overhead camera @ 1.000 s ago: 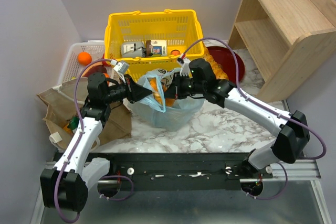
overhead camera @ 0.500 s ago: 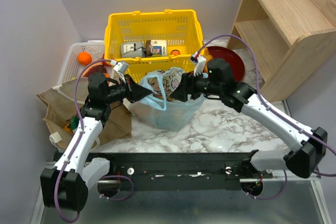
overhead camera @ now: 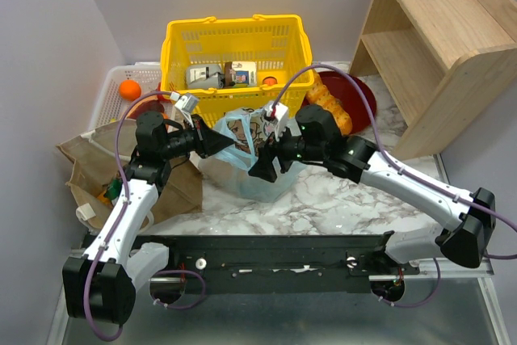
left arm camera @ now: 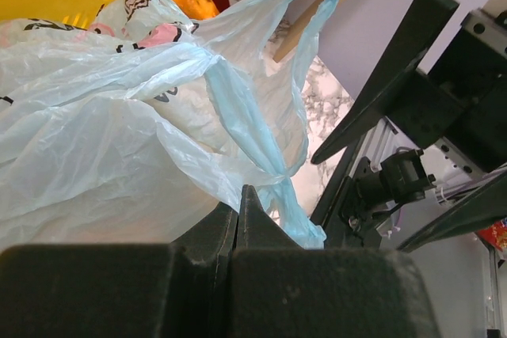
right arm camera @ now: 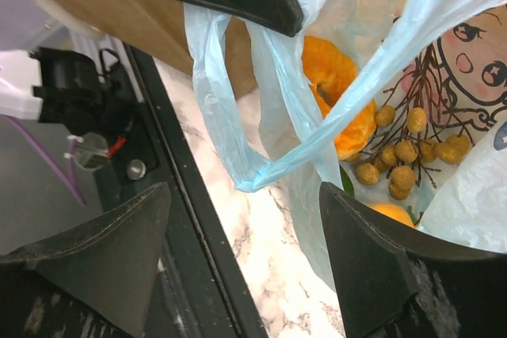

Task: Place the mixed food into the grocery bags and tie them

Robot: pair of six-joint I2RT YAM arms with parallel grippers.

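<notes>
The tying step is under way on the light-blue bag (overhead camera: 242, 182), which is sitting on the bench (overhead camera: 339, 199) just in front of the yellow basket (overhead camera: 186, 46), with an orange piece of food (right arm camera: 342, 96) and a cluster of small tan fruits (right arm camera: 400, 160) lying inside. The left gripper (overhead camera: 224, 142) is pinching the bag's handle plastic, its jaws pressed together on it. The right gripper (overhead camera: 262, 169) is hovering with jaws spread around nothing, facing a slack handle loop (right arm camera: 226, 156). Next, I judge, it should be closing on a free handle so both can be crossed and knotted.
</notes>
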